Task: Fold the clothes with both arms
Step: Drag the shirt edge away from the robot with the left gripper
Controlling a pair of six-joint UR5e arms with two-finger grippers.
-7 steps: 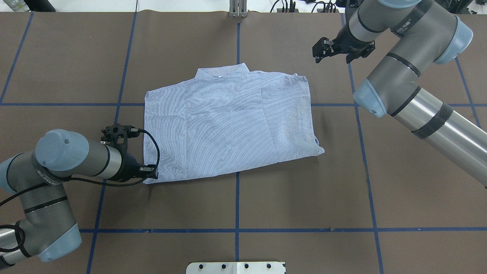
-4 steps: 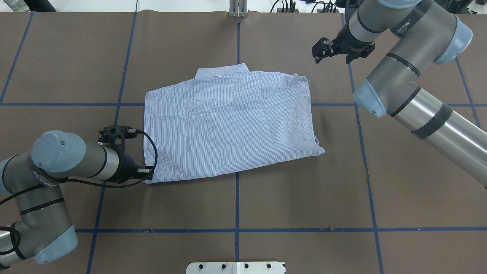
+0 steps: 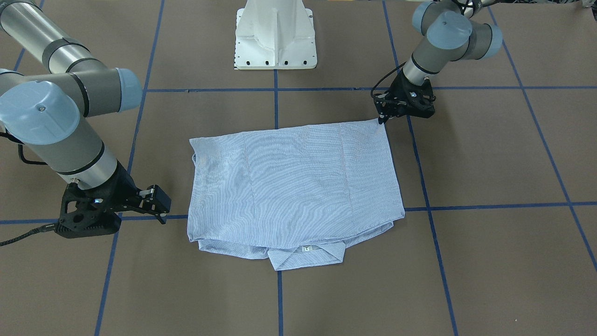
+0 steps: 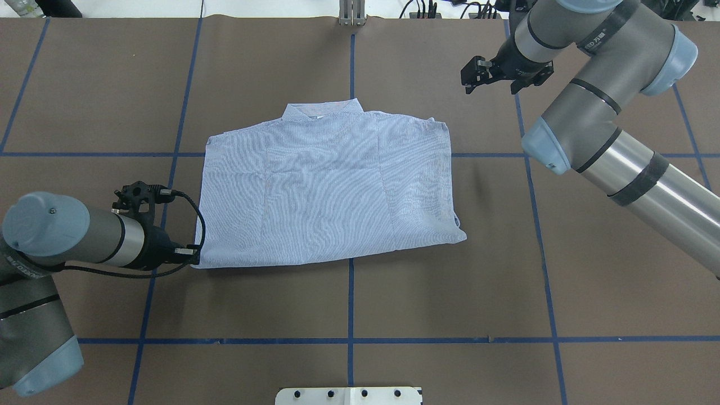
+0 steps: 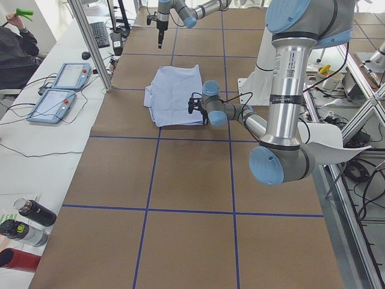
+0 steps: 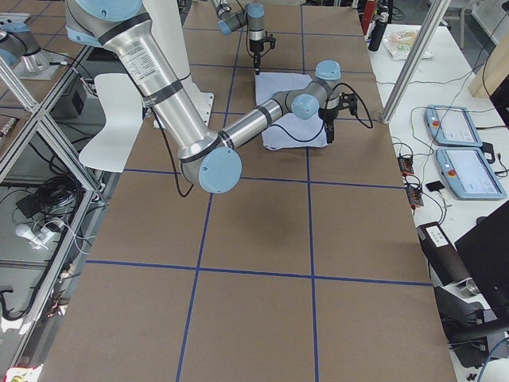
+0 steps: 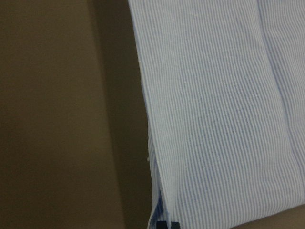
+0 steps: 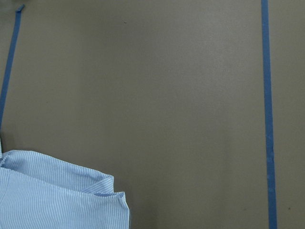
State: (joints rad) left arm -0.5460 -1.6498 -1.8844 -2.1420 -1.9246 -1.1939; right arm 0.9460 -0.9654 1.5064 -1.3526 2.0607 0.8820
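The clothes, one light blue striped shirt [image 4: 332, 191], lie folded flat on the brown table, with the collar [image 4: 320, 109] on the far side. In the front-facing view the collar's small white label [image 3: 306, 248] shows. My left gripper [image 4: 194, 260] is low at the shirt's near left corner and shut on that corner. The left wrist view shows the fabric [image 7: 214, 119] running into the closed fingertips [image 7: 163, 224]. My right gripper [image 4: 477, 76] hovers open and holds nothing, beyond the shirt's far right corner. The right wrist view catches only that shirt corner [image 8: 52, 195].
Blue tape lines [image 4: 350, 304] mark a grid on the table. The white pedestal base [image 3: 275, 37] stands on the robot's side. A metal post [image 4: 351, 14] stands at the far edge. Beside the table are control tablets [image 5: 60, 90], bottles [image 5: 27, 220] and a seated person [image 5: 15, 48].
My left gripper has drawn back toward the robot's left, and the whole shirt has slid that way with it. The right gripper has hardly moved.
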